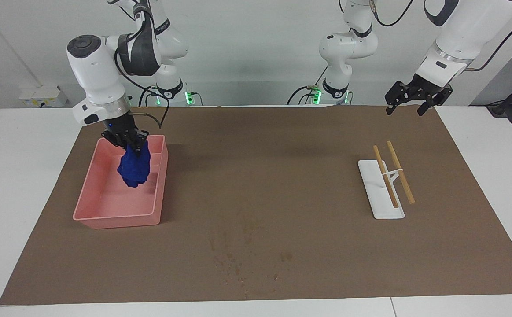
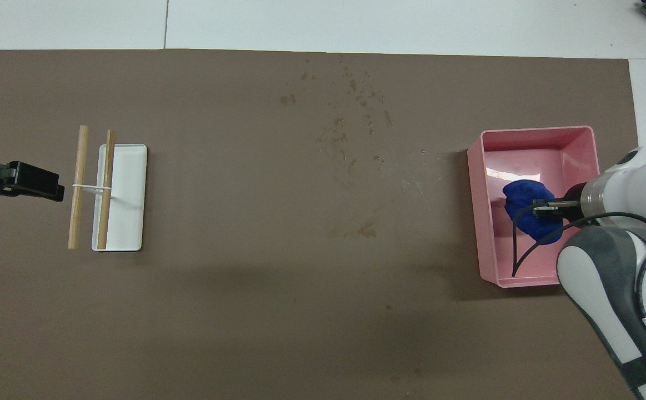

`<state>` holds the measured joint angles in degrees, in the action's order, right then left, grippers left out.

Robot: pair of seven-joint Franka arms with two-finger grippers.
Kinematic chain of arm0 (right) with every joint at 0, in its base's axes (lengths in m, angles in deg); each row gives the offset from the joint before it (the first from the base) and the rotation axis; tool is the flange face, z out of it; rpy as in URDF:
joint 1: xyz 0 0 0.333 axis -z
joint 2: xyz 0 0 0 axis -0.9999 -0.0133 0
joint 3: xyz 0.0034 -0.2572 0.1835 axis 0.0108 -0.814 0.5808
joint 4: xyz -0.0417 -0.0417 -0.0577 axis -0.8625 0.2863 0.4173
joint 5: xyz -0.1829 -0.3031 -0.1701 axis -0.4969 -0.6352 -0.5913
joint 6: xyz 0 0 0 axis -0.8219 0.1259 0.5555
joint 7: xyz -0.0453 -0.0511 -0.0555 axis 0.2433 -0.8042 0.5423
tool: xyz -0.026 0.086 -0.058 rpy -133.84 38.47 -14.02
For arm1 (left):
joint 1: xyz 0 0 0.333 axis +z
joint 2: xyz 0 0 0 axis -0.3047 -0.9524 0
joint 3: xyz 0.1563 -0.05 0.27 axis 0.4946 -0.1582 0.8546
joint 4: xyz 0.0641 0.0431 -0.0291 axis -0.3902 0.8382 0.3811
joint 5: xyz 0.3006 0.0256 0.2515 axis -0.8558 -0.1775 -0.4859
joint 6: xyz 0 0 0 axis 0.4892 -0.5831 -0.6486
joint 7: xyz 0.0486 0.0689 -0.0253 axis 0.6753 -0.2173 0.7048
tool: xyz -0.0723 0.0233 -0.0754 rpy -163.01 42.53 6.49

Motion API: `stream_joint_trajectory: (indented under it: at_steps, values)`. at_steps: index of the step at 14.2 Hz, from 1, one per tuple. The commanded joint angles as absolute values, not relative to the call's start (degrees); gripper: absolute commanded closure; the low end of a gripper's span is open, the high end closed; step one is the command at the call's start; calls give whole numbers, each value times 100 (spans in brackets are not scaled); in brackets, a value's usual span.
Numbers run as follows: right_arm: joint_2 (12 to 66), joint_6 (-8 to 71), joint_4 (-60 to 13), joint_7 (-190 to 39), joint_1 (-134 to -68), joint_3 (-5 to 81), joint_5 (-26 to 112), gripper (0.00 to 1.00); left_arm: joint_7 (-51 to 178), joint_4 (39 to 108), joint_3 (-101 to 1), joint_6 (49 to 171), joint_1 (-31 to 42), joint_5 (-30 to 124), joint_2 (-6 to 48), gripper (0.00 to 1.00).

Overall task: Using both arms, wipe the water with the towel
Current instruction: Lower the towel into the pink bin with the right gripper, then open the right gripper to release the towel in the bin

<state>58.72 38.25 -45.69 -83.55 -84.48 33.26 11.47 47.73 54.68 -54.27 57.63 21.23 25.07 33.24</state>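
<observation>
Facing view: a high camera across the table, looking down toward the robots; both arm bases stand along its top edge against the wall.
Overhead view: a camera high above the robots' end, looking forward and steeply down; the arms enter from its bottom and side edges.
Nearness: both sit well back, each taking in nearly the whole brown mat [image 1: 308, 185].
Orientation: the two are half a turn apart.
Shared ground: the brown mat, the pink tray [image 1: 89, 189] [image 2: 578, 136] and the white holder [image 1: 372, 193] [image 2: 131, 194] appear in both.
</observation>
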Motion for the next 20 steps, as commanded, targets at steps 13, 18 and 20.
stream_joint_trajectory:
  at_steps: [13, 18, 20]
  values:
    - [5635, 1367, -1966, -9573, -8695, 3462, 1088, 0, 4693, 5502, -5467, 5694, 2196, 2567, 3384, 0]
    - [5414, 389, -908, -9654, -8933, 3462, 1053, 0, 4693, 5502, -5467, 5694, 2196, 2567, 3384, 0]
    - [5388, 179, -671, -9645, -8924, 3462, 1062, 0, 4693, 5502, -5467, 5694, 2196, 2567, 3384, 0]
